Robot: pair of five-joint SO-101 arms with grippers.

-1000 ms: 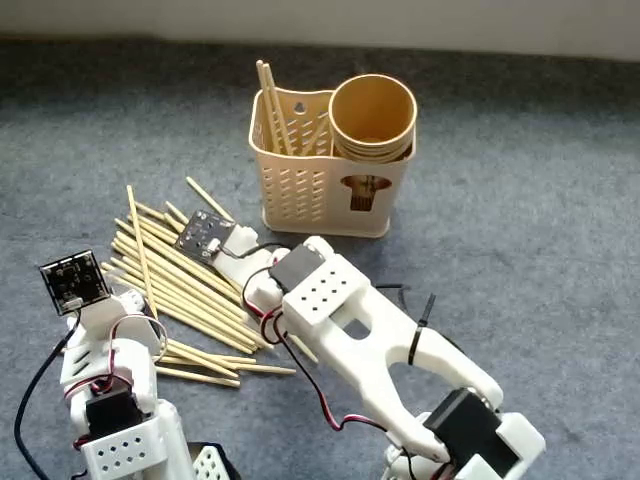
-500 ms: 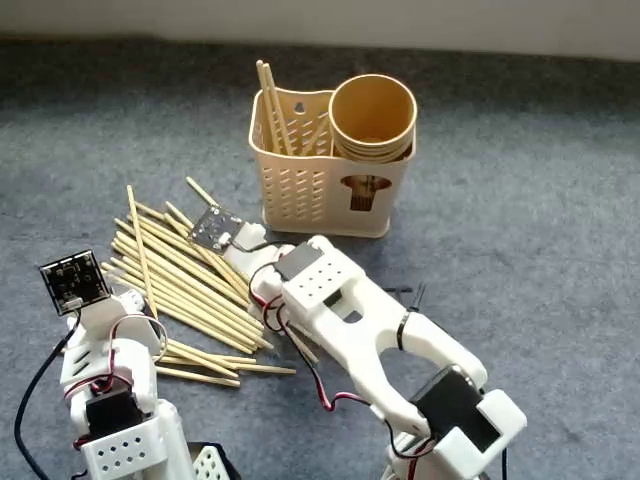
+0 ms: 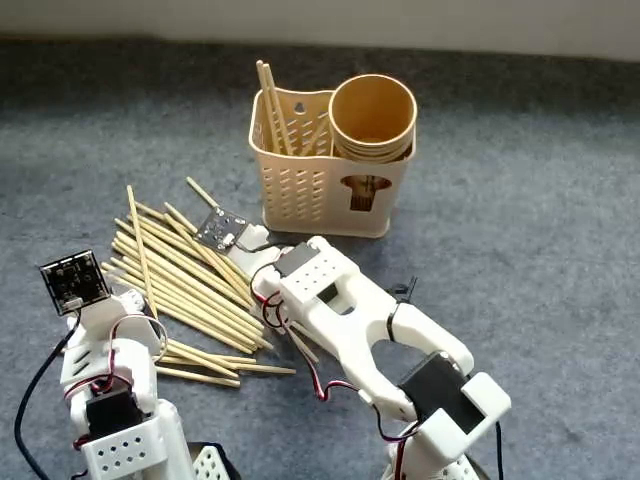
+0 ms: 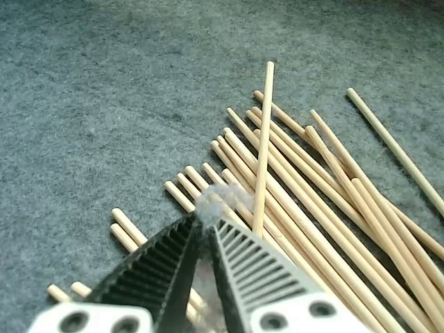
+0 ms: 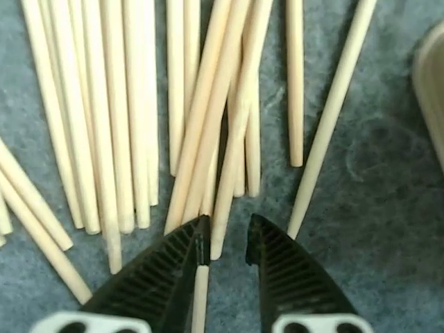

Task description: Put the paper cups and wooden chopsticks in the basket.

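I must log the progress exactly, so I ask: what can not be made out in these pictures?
- High view: how many paper cups are stacked; the basket wall hides their lower parts.
- High view: the chopsticks lying under the right arm, which covers part of the pile.
- Right wrist view: a pale thing at the edge, cut off; perhaps the basket.

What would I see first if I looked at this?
The big heap of wooden chopsticks spread on the grey carpet, beside the basket. Next, the stacked paper cups standing in that basket, and the right gripper, slightly open, just above the heap.
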